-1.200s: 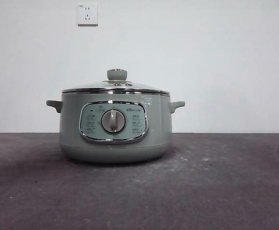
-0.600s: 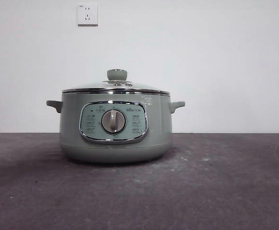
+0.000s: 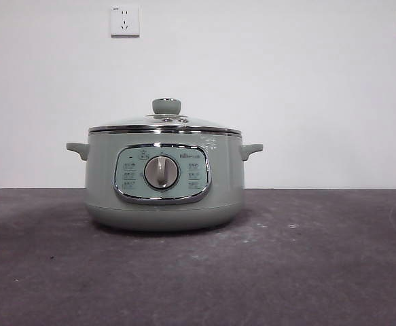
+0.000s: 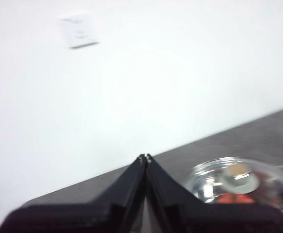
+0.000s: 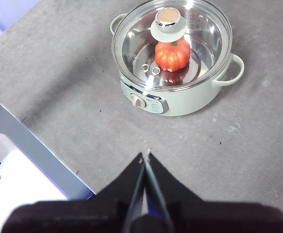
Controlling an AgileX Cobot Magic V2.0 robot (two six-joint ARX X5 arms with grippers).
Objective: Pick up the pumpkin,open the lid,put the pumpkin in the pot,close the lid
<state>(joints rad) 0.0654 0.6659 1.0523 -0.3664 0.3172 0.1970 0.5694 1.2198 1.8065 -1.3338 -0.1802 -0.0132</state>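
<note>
The sage-green pot (image 3: 164,180) stands on the dark table with the glass lid (image 3: 165,122) resting shut on its rim. Through the glass in the right wrist view, the orange pumpkin (image 5: 172,56) lies inside the pot (image 5: 180,104), under the lid (image 5: 173,43) with its round knob. My right gripper (image 5: 146,156) is shut and empty, high above the table, well back from the pot. My left gripper (image 4: 145,158) is also shut and empty, raised off to the side of the lid (image 4: 238,182), where an orange patch of pumpkin (image 4: 236,198) shows through the glass. Neither gripper appears in the front view.
A white wall with a socket plate (image 3: 124,20) stands behind the table. In the right wrist view the table's edge (image 5: 44,150) runs diagonally, with a white surface (image 5: 15,194) beyond it. Bare grey tabletop (image 3: 306,265) surrounds the pot.
</note>
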